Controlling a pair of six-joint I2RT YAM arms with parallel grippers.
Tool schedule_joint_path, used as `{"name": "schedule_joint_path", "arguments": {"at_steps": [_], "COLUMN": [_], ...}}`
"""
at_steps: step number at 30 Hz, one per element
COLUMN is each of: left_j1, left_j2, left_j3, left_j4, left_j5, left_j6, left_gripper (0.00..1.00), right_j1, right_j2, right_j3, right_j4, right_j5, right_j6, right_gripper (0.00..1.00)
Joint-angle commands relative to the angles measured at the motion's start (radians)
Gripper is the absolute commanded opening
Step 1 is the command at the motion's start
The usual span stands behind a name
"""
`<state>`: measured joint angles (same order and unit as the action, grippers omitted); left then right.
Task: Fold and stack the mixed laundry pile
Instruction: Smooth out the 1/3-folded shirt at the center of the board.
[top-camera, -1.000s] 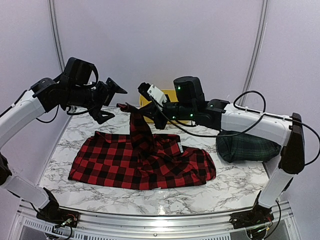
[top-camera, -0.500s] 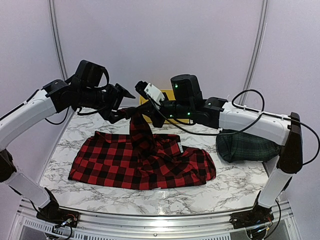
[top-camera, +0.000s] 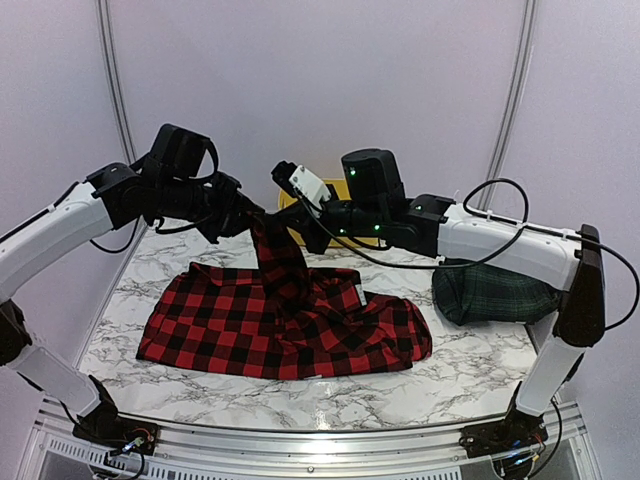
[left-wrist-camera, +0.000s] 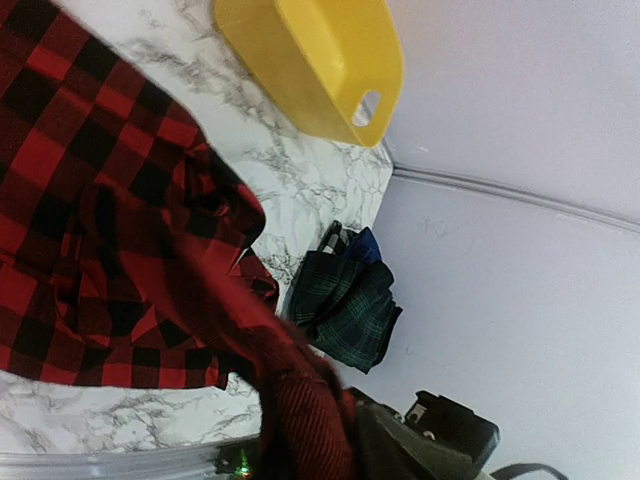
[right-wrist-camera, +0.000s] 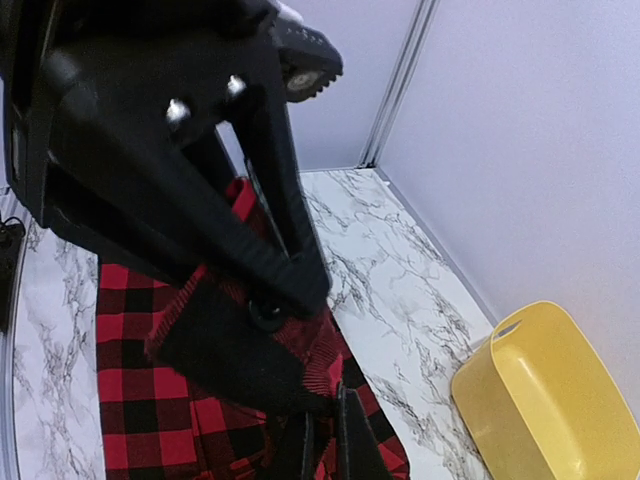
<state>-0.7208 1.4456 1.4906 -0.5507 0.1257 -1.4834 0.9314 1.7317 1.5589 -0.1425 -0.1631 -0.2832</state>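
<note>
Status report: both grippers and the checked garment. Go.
Left gripper, right gripper both shut on raised peak of red-black checked garment. Rest lies spread on marble table. Nothing obstructing.

High rear view; 2 close wrist views share yellow tub.

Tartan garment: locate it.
The tartan garment lies bunched on the table, right side of the top view, beneath the right arm, right of the red-checked garment.

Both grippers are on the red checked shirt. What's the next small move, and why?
Probably draw the left gripper leftwards, away from the right gripper. Both pinch the same raised peak of the checked shirt, whose rest lies rumpled on the table; separating them should stretch that edge.
</note>
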Motion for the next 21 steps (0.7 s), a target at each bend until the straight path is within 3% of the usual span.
{"name": "schedule_joint_path", "arguments": {"at_steps": [1, 2, 4, 7, 15, 21], "left_j1": [0.002, 0.006, 0.017, 0.036, 0.09, 0.132], "left_j2": [0.023, 0.025, 0.034, 0.053, 0.079, 0.08], "left_j3": [0.078, 0.078, 0.079, 0.084, 0.09, 0.086], "left_j4": [0.055, 0.068, 0.101, 0.133, 0.184, 0.21], "left_j5": [-0.014, -0.017, -0.02, -0.015, -0.009, 0.02], "left_j6": [-0.009, -0.018, -0.035, -0.049, -0.079, -0.099], "left_gripper": [0.04, 0.0, 0.0, 0.0, 0.0, 0.0], "right_j1": [-0.026, -0.037, -0.06, -0.089, -0.127, -0.127], "right_j2": [-0.039, -0.055, -0.106, -0.197, -0.321, -0.264], "right_j3": [-0.029, -0.069, -0.167, -0.334, -0.644, -0.706], "right_j4": [0.03, 0.033, 0.056, 0.086, 0.041, 0.052], "right_j5": [-0.038, -0.046, -0.052, -0.045, 0.007, 0.04], "right_j6": [0.06, 0.088, 0.12, 0.138, 0.127, 0.106], "right_gripper": [0.17, 0.33, 0.54, 0.69, 0.69, 0.67]}}
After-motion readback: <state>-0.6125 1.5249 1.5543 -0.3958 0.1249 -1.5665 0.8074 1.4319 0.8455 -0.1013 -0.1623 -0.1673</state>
